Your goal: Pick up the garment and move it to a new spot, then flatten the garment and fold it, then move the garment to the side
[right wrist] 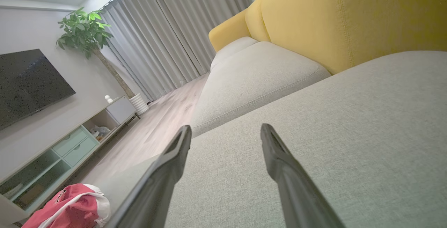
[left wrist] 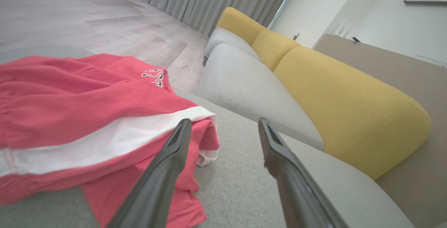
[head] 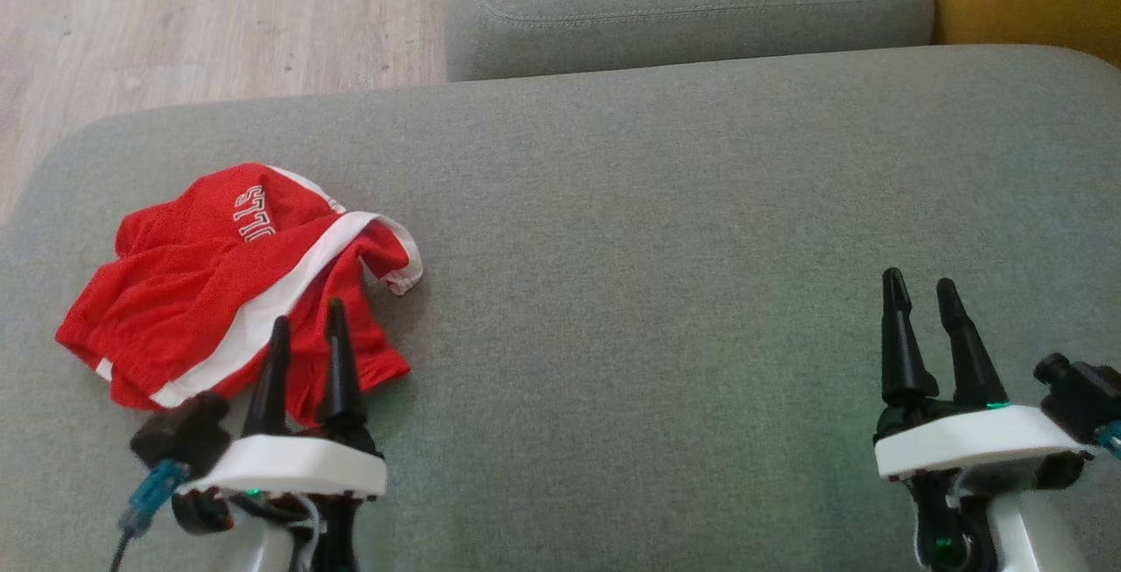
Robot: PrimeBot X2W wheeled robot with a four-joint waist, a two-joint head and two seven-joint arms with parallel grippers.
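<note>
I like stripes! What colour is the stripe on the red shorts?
White. The stripe on the shorts shows best in the head view.

Soft even daylight, slight wide-angle warp.

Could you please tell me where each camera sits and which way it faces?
Head view: on the head, looking forward and down at the grey sofa seat; left fingers by the red garment, right fingers over bare cushion.
Left wrist view: on the left wrist, looking along its fingers across the garment toward the yellow backrest.
Right wrist view: on the right wrist, looking along its fingers over the seat toward curtains.
Shared: all three show the garment and seat.
</note>
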